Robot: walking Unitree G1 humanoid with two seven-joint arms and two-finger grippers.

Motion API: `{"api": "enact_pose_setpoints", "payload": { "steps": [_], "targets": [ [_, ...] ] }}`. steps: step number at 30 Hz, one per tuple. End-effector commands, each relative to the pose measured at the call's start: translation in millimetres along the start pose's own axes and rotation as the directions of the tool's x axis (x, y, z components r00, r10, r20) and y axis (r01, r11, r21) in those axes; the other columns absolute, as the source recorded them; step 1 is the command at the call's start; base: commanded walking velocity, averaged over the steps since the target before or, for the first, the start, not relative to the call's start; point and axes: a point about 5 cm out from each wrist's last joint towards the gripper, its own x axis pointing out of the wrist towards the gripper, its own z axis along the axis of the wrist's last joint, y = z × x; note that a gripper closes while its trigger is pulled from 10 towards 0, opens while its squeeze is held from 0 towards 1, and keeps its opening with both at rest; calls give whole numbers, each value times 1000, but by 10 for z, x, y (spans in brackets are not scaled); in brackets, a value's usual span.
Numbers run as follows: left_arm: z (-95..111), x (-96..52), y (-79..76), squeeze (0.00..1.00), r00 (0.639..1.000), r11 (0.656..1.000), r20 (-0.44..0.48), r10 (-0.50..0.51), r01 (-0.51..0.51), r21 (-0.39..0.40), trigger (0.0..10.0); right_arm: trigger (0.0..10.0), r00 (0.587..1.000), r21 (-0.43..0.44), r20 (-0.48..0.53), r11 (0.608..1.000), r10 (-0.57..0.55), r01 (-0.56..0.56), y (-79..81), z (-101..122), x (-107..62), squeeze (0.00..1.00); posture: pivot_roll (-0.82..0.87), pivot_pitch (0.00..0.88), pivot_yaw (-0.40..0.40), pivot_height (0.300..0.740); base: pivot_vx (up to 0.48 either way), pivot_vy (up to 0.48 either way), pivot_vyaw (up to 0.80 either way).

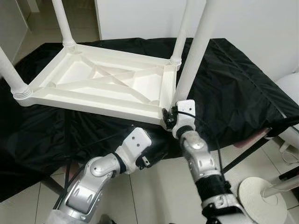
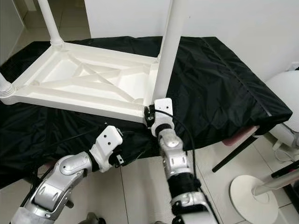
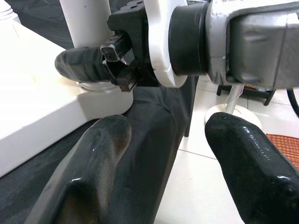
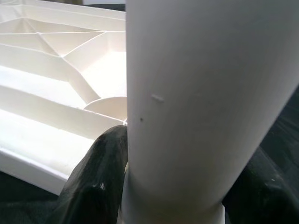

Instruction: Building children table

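Cloth (image 1: 233, 88): black, covering the surface beneath; its near edge drops to tiled floor.
Tabletop (image 1: 100, 84): white, upside down on the cloth, ribs up.
Leg (image 1: 194, 51): upright at the near right corner, long axis vertical.
Right tool (image 4: 154, 186): fingers clamped round the leg's base, just above the socket.
Left tool (image 3: 163, 154): fingers spread, holding nothing, just beside and lower, off the near edge.
Room: open floor to the right.
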Motion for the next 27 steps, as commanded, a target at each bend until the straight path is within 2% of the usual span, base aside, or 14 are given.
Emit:
{"api": "enact_pose_setpoints", "payload": {
  "steps": [1, 9, 10, 13, 17, 21, 22, 24, 25, 27],
  "targets": [
    [2, -10, -10, 0, 1000, 1000, -2, 27, -27, 11, 10000, 10000, 998, 18, -63, 1000, -19, 20, 31, -151, -75, 0, -43, 65, -50, 740, 0, 0, 0],
    [3, -9, -7, 0, 1000, 1000, -2, 21, -21, 15, 10000, 10000, 998, 29, -53, 999, -32, 34, -9, -101, -84, 0, -44, 59, -49, 740, 0, 0, 0],
    [3, -8, -6, 0, 1000, 1000, -2, 21, -21, 16, 10000, 10000, 998, 37, -55, 999, -34, 36, -17, -94, -94, 1000, -44, 57, -49, 740, 0, 0, 0],
    [-7, -7, -20, 0, 1000, 1000, -5, 20, -20, 18, 10000, 10000, 998, 36, -57, 999, -34, 37, -4, -67, -142, 1000, -45, 57, -54, 740, 0, 0, 0],
    [-8, -6, -25, 0, 1000, 1000, -4, 21, -21, 14, 10000, 10000, 998, 43, -48, 998, -43, 45, -85, -49, -155, 1000, -44, 56, -56, 740, 0, 0, 0],
    [-8, -6, -25, 0, 1000, 1000, -4, 21, -21, 14, 10000, 10000, 998, 46, -46, 998, -39, 41, -92, -48, -155, 1000, -44, 56, -56, 740, 0, 0, 0],
    [-9, -9, -21, 0, 1000, 1000, -4, 22, -22, 15, 10000, 10000, 999, 54, -45, 998, 16, -14, -127, -56, -145, 0, -44, 53, -55, 740, 0, 0, 0],
    [-9, -9, -21, 0, 1000, 1000, -4, 22, -22, 15, 10000, 10000, 999, 54, -45, 998, 16, -14, -127, -56, -145, 0, -44, 53, -55, 740, 0, 0, 0],
    [-9, -8, -16, 0, 1000, 1000, -4, 23, -23, 16, 10000, 10000, 996, 44, -32, 995, 88, -87, -164, -56, -128, 0, -46, 50, -53, 740, 0, 0, 0],
    [-9, -8, -16, 0, 1000, 1000, -4, 23, -23, 16, 10000, 10000, 996, 44, -32, 995, 88, -87, -164, -56, -128, 0, -46, 50, -53, 740, 0, 0, 0]
  ]
}}
